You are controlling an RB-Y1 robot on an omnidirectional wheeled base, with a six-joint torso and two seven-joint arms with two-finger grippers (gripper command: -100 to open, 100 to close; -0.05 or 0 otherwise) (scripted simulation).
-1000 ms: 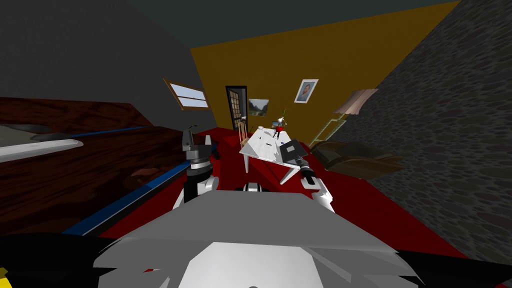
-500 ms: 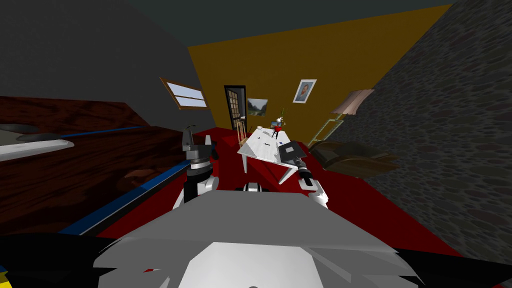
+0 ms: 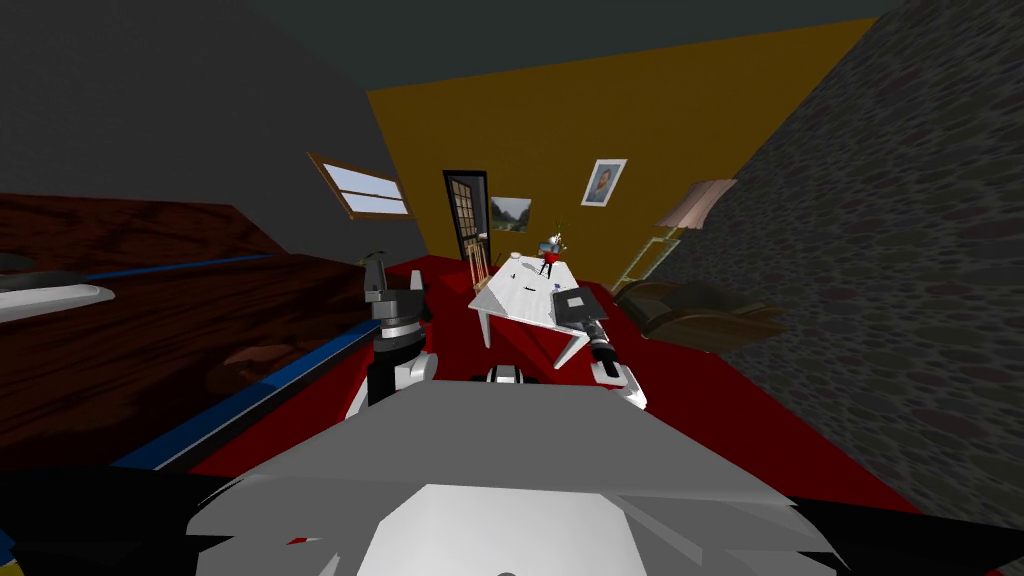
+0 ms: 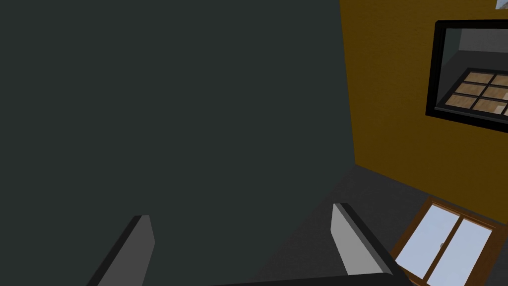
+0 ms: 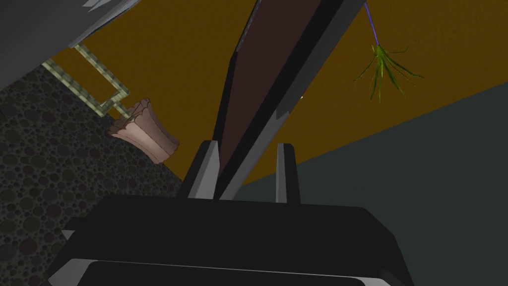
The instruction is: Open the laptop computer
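Two thin blades of the right gripper (image 5: 247,145) pinch an edge of the laptop (image 3: 577,304), which sits at the near end of the white table (image 3: 505,296), toward its right side. In the right wrist view the lid (image 5: 258,94) rises between the blades as a thin, dark maroon panel with grey edging. From the head camera it is a dark square with a paler grey rectangle.

I judge it stiff, light and probably smooth, so the best hold is at the lid's front edge, far from the hinge. The lift should follow the hinge's arc, or the blades may slip and the base may drag.

The left gripper (image 4: 240,211) is raised at my left side, its fingers spread wide and holding nothing.
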